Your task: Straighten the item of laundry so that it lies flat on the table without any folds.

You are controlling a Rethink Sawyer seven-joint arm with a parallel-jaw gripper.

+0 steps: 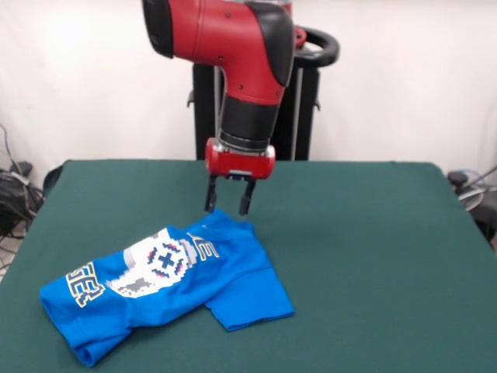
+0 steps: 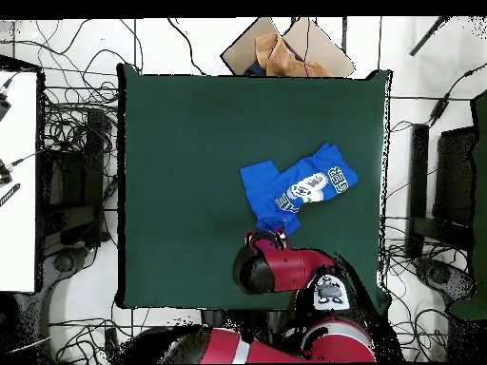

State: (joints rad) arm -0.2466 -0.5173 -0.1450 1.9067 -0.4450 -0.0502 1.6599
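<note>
On the green table (image 1: 365, 233) lies a bright blue T-shirt (image 1: 167, 284), crumpled and partly folded over itself, with a white and grey pixel print and yellow-white letters showing on top. Directly above the shirt's far edge hangs the gripper (image 1: 229, 203) of a red and black robot arm (image 1: 241, 47). Its two dark fingers (image 1: 210, 194) point straight down, fully open, holding nothing. The fingertips sit just above the blue cloth, close to touching it, though contact cannot be told.

From the front, the shirt stretches from beneath the gripper toward the near left corner of the table, one sleeve (image 1: 248, 299) sticking out to the right. Its lower end lies near the table's left edge. Wide bare green cloth lies to the right and behind.

From overhead, the shirt (image 2: 300, 187) sits right of centre, with the arm (image 2: 285, 266) covering its nearest tip.
</note>
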